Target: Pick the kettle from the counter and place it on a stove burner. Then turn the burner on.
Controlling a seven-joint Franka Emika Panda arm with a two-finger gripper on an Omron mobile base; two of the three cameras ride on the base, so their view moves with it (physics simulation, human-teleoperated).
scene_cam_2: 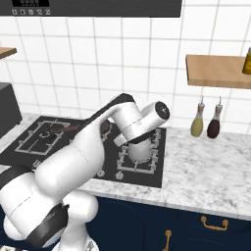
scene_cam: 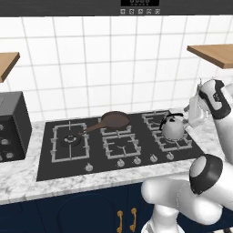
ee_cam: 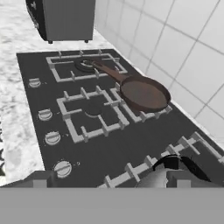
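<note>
I see the kettle (scene_cam: 173, 128) sitting on the grate of the right-hand burner (scene_cam: 172, 139) of the cooktop (scene_cam: 45, 159), toward the right end of the surface (scene_cam: 27, 184). The tool (scene_cam: 193, 113) is just beside the kettle on its right, up at the level of the dark handle. From these angles I cannot tell whether its fingers are spread or pinching the handle: in the left base view the hand hides them, in the right base view the arm covers the kettle's top (scene_cam_2: 139, 151), and in the hand view the kettle (ee_cam: 168, 175) sits low between the two finger tips.

The pan (scene_cam: 113, 120) rests toward the back edge of the cooktop, over the middle grates, its handle pointing to the left burner (scene_cam: 70, 139). A row of knobs (scene_cam: 120, 162) runs along the cooktop's front edge. Two bottles (scene_cam_2: 206, 121) stand at the back edge of the surface, right of the cooktop, below a wooden shelf (scene_cam_2: 215, 71). A dark appliance (scene_cam: 13, 125) stands at the left end.
</note>
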